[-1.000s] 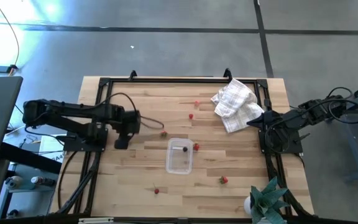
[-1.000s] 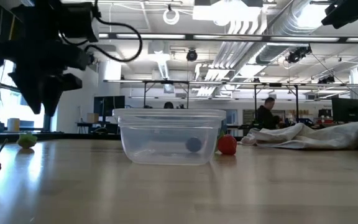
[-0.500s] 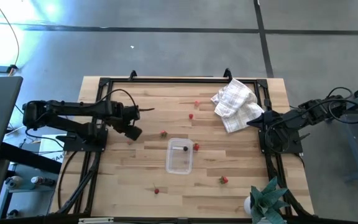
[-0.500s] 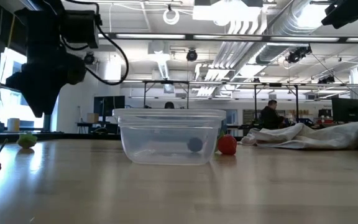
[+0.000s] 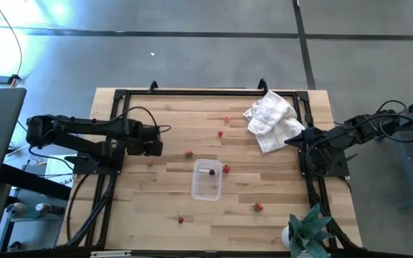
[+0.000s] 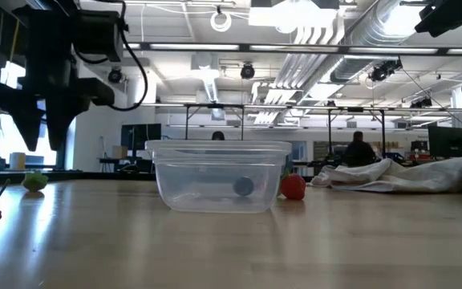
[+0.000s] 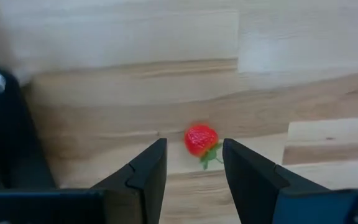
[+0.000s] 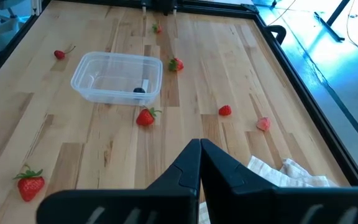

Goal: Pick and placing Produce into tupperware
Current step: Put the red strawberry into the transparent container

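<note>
The produce is several small red berries scattered on the wooden table. One strawberry with a green top lies on the wood right below my left gripper, which points down, open, a finger on either side and above it. In the high view this gripper is at the table's left. The tupperware, a clear rectangular box, stands at the table's middle with one dark piece inside. Another berry lies beside its right wall. My right gripper waits shut, raised at the table's right edge.
More berries lie around: two at the far middle, one left of the box, two near the front. A crumpled white checked cloth lies at the far right. A black frame borders the table.
My left gripper has rolled about a quarter turn around its downward-pointing line while staying over the same spot. Its fingers keep the same gap. Nothing on the table has moved.
</note>
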{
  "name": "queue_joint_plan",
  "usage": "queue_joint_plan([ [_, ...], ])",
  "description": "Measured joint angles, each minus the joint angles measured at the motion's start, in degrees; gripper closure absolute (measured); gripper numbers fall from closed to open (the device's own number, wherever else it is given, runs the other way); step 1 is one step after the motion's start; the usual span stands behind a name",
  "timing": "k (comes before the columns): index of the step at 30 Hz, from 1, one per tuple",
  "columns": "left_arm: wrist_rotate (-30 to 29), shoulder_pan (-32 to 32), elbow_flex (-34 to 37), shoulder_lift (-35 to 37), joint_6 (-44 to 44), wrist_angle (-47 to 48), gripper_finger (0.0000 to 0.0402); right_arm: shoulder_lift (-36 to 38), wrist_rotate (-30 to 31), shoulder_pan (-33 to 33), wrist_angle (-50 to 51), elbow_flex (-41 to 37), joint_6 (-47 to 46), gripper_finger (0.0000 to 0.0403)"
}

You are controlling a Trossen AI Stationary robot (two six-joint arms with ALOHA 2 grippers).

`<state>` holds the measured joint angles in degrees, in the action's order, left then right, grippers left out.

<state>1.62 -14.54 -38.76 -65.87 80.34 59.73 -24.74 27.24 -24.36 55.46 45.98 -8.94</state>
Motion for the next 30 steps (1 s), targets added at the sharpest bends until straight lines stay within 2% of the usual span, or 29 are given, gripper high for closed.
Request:
queue_joint_plan([
  [5, -4.07, 3.46, 0.00, 0.00, 8.80, 0.97, 0.0256, 0.01, 0.00, 0.00, -0.02, 0.00, 0.00, 0.0402],
  [8, -2.31, 4.52, 0.00, -0.02, 10.70, -0.95, 0.0257, -0.01, 0.00, 0.00, 0.00, 0.00, -0.01, 0.0402],
  [11, -2.75, 6.65, 0.00, -0.93, 16.68, -3.75, 0.0257, 0.01, 0.00, 0.00, -0.02, 0.00, -0.01, 0.0402],
  [18, -2.26, 9.87, -0.04, -2.87, 26.91, -3.43, 0.0257, -0.01, 0.00, 0.00, 0.00, 0.00, 0.01, 0.0402],
  [23, -0.78, 10.00, 0.00, -6.72, 27.84, -4.49, 0.0257, -0.01, 0.00, -0.02, 0.00, 0.00, -0.01, 0.0402],
  [30, -2.09, 9.24, -0.02, -8.78, 27.65, -3.86, 0.0257, -0.01, -0.02, -0.02, 0.00, 0.00, -0.01, 0.0402],
])
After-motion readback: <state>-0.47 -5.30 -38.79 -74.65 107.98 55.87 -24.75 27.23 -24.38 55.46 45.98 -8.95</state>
